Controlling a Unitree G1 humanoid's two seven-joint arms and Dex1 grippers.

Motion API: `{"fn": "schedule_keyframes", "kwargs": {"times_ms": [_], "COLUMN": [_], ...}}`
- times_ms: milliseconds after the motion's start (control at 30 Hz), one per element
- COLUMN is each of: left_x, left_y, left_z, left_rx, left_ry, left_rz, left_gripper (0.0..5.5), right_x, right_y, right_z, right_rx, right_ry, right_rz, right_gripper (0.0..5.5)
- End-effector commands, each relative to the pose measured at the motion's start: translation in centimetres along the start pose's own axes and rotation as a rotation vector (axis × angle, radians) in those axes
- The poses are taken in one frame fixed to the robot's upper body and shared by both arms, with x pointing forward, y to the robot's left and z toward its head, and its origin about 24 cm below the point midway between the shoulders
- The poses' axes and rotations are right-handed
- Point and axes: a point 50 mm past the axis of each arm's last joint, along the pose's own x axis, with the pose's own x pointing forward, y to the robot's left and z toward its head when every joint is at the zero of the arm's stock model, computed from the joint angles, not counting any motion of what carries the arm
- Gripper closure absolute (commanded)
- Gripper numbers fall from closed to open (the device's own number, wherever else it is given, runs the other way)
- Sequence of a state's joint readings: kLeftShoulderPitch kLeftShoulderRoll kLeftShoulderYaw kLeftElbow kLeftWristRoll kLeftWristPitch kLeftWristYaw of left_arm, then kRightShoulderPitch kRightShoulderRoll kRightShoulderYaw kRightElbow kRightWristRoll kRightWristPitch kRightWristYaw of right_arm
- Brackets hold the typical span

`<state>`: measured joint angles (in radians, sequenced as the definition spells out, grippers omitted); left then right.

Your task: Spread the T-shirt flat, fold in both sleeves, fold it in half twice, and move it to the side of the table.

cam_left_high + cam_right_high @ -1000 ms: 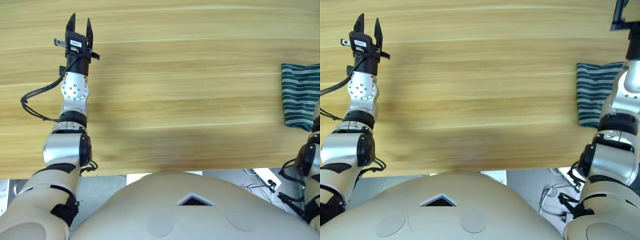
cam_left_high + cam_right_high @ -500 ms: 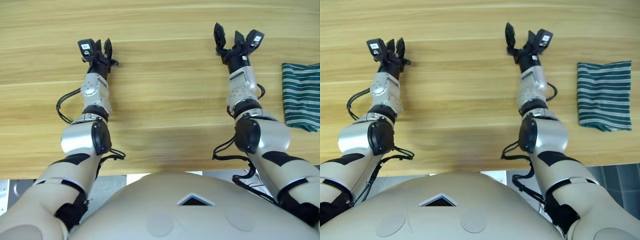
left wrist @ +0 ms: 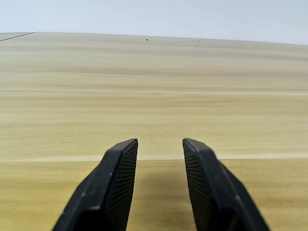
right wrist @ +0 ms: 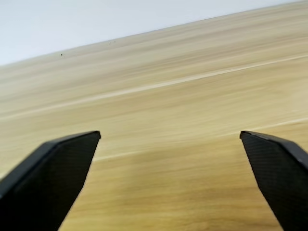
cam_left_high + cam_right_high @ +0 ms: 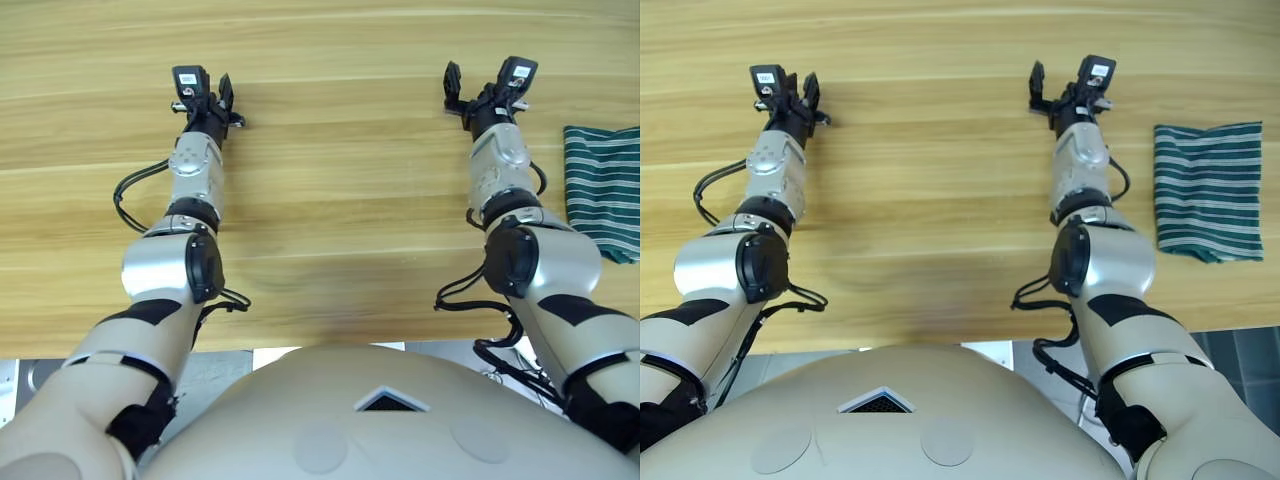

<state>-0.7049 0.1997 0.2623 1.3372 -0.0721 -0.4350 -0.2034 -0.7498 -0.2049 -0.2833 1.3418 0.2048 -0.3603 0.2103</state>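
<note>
Wooden table [image 5: 330, 200] seen from the head cameras, both arms stretched forward over it. Left gripper [image 5: 212, 90]: fingers [image 3: 120, 183] slightly apart, a narrow gap between their ribbed inner faces, nothing held; bare wood lies beneath and ahead of the tips. Right gripper [image 5: 478, 85]: fingers [image 4: 48, 173] spread wide apart, nothing between them; bare wood lies between and ahead of the tips. T-shirt [image 5: 1207, 190]: green with white stripes, folded into a compact rectangle, lying flat on the table at its right side; it sits to the outer side of the right gripper's fingers and somewhat nearer the robot than their tips, apart from them, and well apart from the left gripper's fingers. Left label [image 5: 185, 75] and right label [image 5: 518, 70]: small white stickers on the black housings just behind the fingers; their print is too small to read.
</note>
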Motion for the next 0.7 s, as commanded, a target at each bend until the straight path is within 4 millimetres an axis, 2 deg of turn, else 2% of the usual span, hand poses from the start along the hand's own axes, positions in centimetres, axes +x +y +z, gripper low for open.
{"fn": "schedule_keyframes", "kwargs": {"times_ms": [33, 333, 467, 700], "left_x": [0.4, 0.6, 0.7, 0.7], "left_y": [-0.1, -0.9, -1.2, -1.4], "left_z": [0.9, 1.1, 1.2, 1.3], "left_rx": [-0.007, 0.001, 0.007, 0.015], "left_ry": [-0.019, -0.028, -0.030, -0.034], "left_rz": [-0.041, -0.093, -0.102, -0.108], "left_gripper": [3.29, 2.07, 1.30, 0.27], "right_x": [0.6, 0.5, 0.5, 0.4], "right_y": [0.8, 0.7, 0.6, 0.6], "right_z": [1.0, 1.1, 1.0, 0.9], "right_rx": [-0.048, -0.101, -0.118, -0.150], "right_ry": [-0.014, -0.023, -0.026, -0.024], "right_rz": [0.012, 0.013, 0.016, 0.015], "right_gripper": [0.10, 0.10, 0.10, 0.10]}}
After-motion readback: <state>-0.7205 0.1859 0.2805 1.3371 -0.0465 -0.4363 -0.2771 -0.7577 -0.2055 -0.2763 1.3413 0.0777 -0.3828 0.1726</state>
